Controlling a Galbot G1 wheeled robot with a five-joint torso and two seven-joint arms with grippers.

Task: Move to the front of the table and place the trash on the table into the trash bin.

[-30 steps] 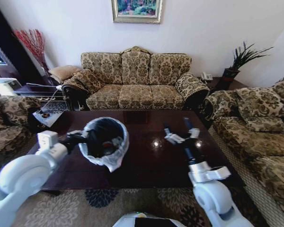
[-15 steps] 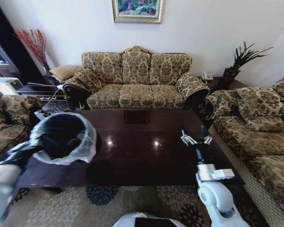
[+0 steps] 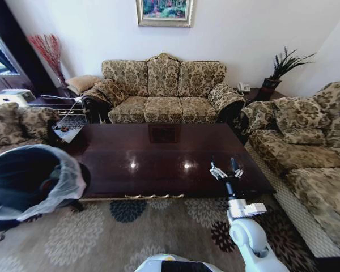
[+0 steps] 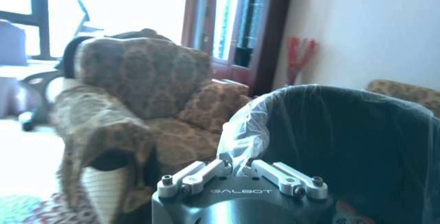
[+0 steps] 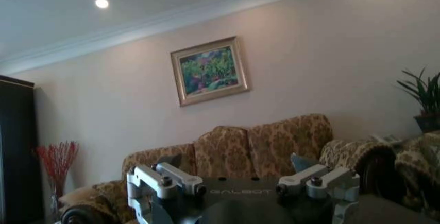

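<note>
Right arm [image 3: 246, 238]: glossy white rounded shell segments, narrowing to a black forearm link, with a flat white bracket projecting sideways at the wrist. Right gripper [image 3: 225, 169]: two light grey metal linkage fingers on a black body, tips dark. In the right wrist view the same gripper [image 5: 242, 181] shows paired grey link bars joined by round silver pivot screws, over a dark rounded housing stamped "GALBOT" in pale letters. Left gripper [image 4: 242, 172]: matching grey link bars, silver screw heads at each pivot, grey-blue cylindrical housing with the "GALBOT" marking. Base [image 3: 171, 264]: white curved cover with a dark central panel at the lower edge of the head view.
</note>
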